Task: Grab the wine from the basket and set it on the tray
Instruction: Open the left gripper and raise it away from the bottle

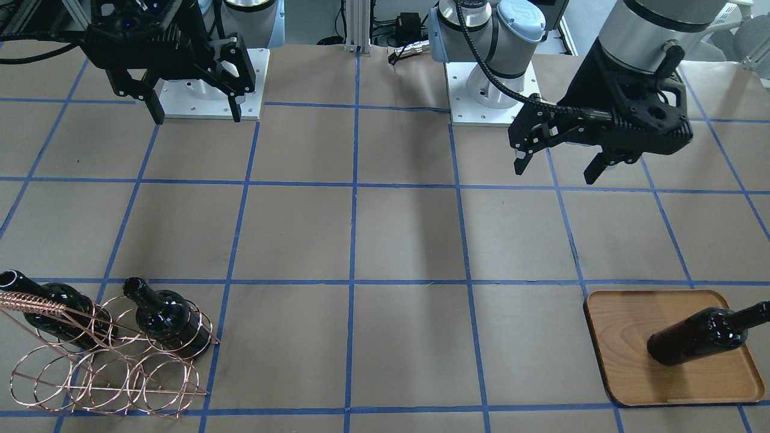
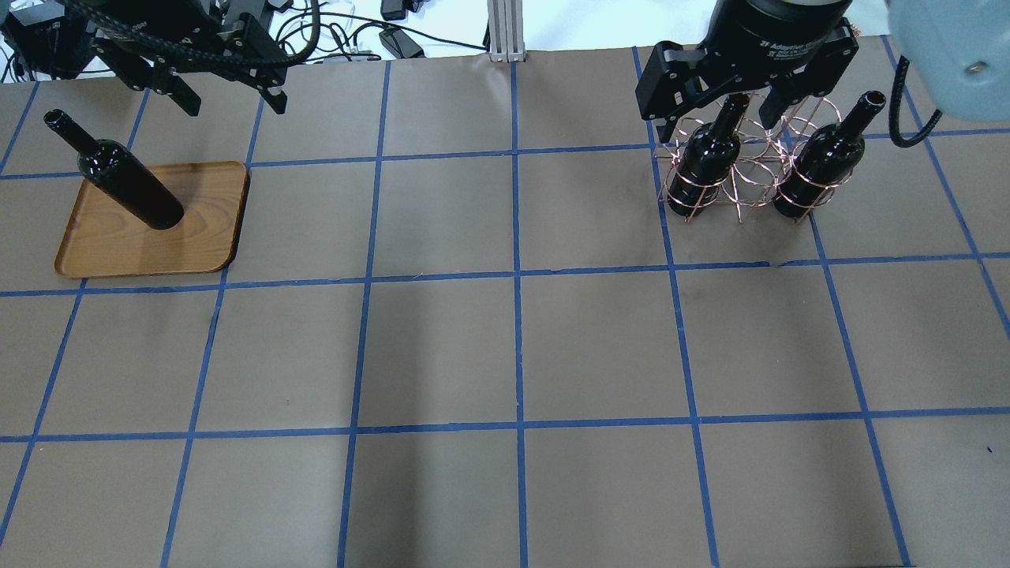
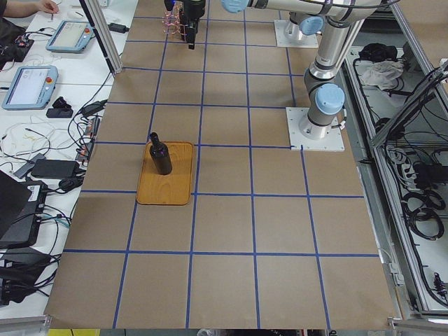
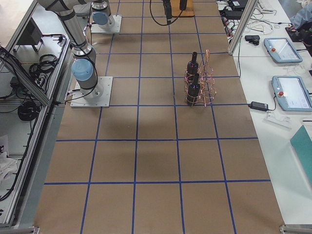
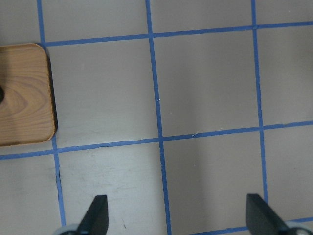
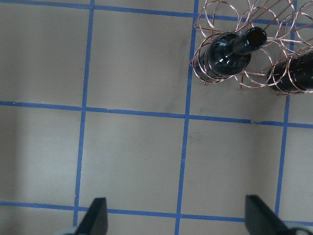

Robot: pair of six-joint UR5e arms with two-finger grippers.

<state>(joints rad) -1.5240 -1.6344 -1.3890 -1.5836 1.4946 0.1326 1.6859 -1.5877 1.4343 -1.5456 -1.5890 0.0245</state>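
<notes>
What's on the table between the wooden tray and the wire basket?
Nothing. The overhead view shows only brown paper with blue tape lines from tray to basket.

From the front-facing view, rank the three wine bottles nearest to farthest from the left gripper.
1. tray bottle, upright on the tray, on the left gripper's own side.
2. inner basket bottle, nearer the table's middle.
3. outer basket bottle, at the basket's far end, on the robot's right.
</notes>
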